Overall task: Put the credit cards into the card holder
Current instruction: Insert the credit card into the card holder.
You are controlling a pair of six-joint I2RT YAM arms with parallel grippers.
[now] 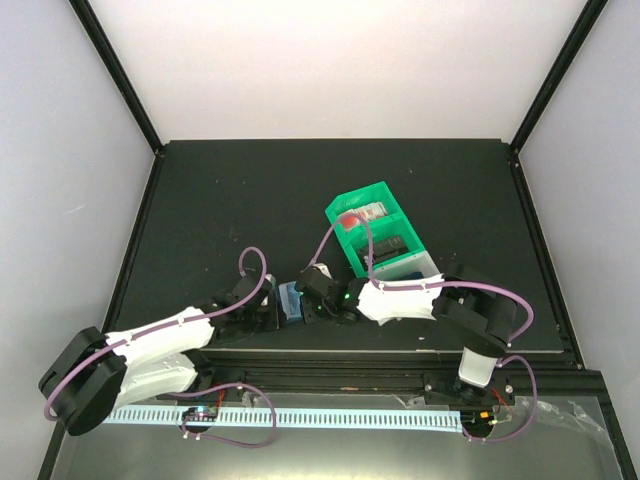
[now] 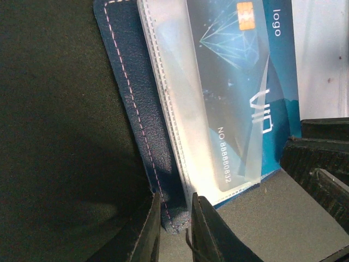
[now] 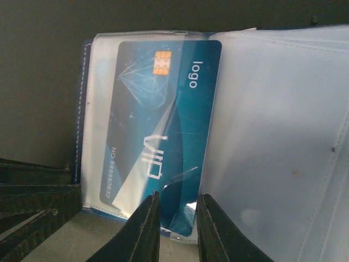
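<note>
Right wrist view: card (image 3: 158, 120), partly slid into holder (image 3: 85, 82) just ahead, is clamped by right gripper (image 3: 178, 206), while holder's corner is pinched by left gripper (image 2: 175, 210); card could be buckled if pushed askew.

Near edge, centre: card holder (image 1: 290, 300) lies open on the table (image 1: 230, 210) | Left of it: your left gripper (image 1: 268, 312), the holder's left edge between its fingers | Right of it: your right gripper (image 1: 312, 298), credit card (image 3: 158, 125) between its fingers, partly inside a holder sleeve | Behind, to the right: bin (image 1: 372, 205).
</note>
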